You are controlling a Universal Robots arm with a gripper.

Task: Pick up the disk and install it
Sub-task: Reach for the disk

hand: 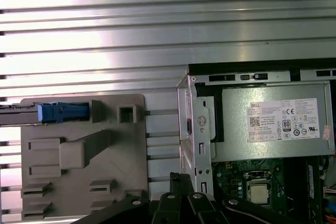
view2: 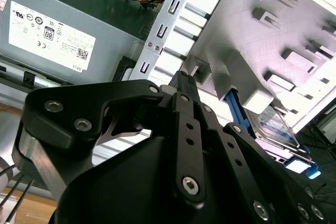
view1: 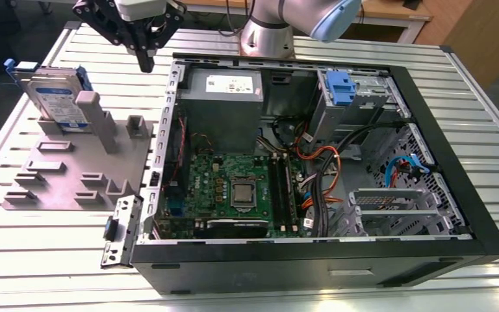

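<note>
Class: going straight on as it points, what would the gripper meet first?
The gripper would probably meet the slatted table between the grey fixture plate and the computer case; depth is unclear.

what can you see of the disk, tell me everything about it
The disk is a flat silver metal drive with a white-and-blue label, framed by a blue plastic carrier whose tabs stick out at the top. It stands on edge, roughly upright, slotted into the grey fixture on the slatted table, to the exterior view's left of the open computer case. Nothing but the fixture touches it; the gripper hangs apart from it, higher and nearer the case.
</note>
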